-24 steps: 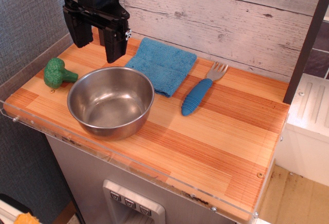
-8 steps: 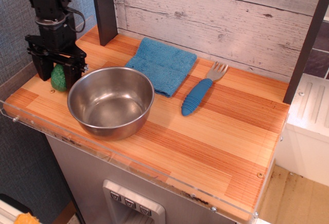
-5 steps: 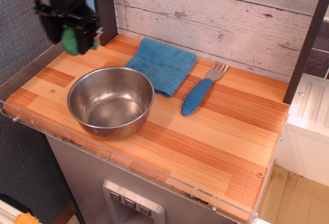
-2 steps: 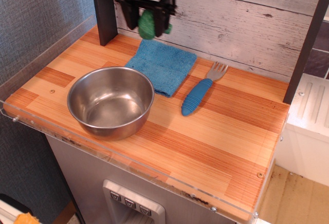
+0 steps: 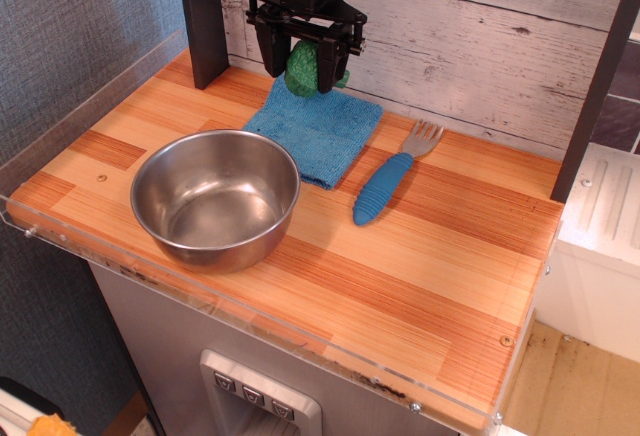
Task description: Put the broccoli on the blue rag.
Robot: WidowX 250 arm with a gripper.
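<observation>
Where the wooden counter (image 5: 420,286) fills the lower frame, we see the steel bowl (image 5: 215,196) left of centre, fork (image 5: 390,178) beside it, blue rag (image 5: 318,124) behind, our gripper (image 5: 305,64) clamped around the broccoli (image 5: 304,64) above the rag's far edge, top centre.

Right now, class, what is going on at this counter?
The gripper holds the broccoli between its fingers, low over the back edge of the blue rag. It has not let go yet. A steel bowl and a fork sit untouched on the counter.
</observation>
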